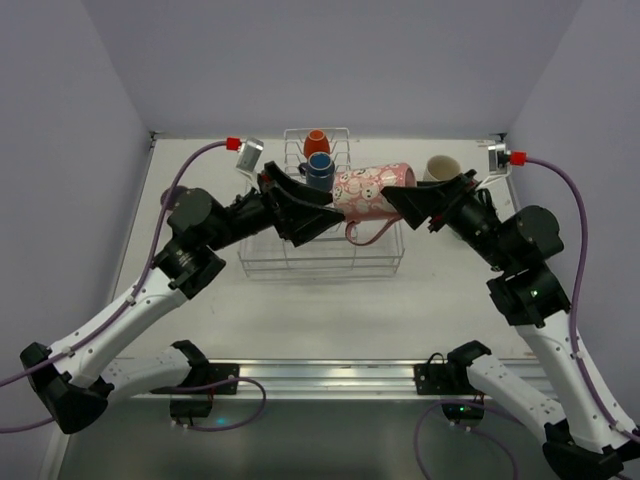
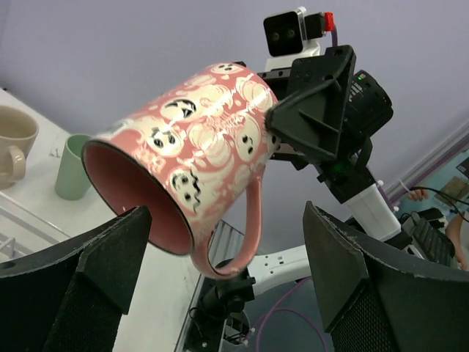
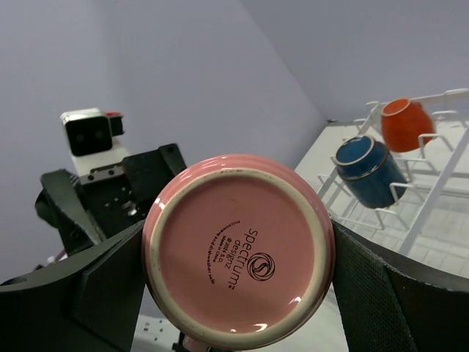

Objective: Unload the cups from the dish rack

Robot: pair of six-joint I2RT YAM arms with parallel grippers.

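Centre frame in the top view, a pink mug (image 1: 368,190) hangs sideways above the dish rack (image 1: 320,270), its base clamped in the right hand (image 1: 402,203). The left hand (image 1: 330,208) stands wide at its mouth, apparently ready for a handover. An orange mug (image 1: 317,141) and a blue mug (image 1: 319,168) sit on the tines behind.

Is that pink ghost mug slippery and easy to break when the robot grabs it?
Probably slippery: the pink mug looks glossy, and the right gripper pinches only its smooth round base. Likely breakable too, since the glazed, stamped bottom suggests ceramic. Laid sideways it might roll, though its handle would probably stop it.
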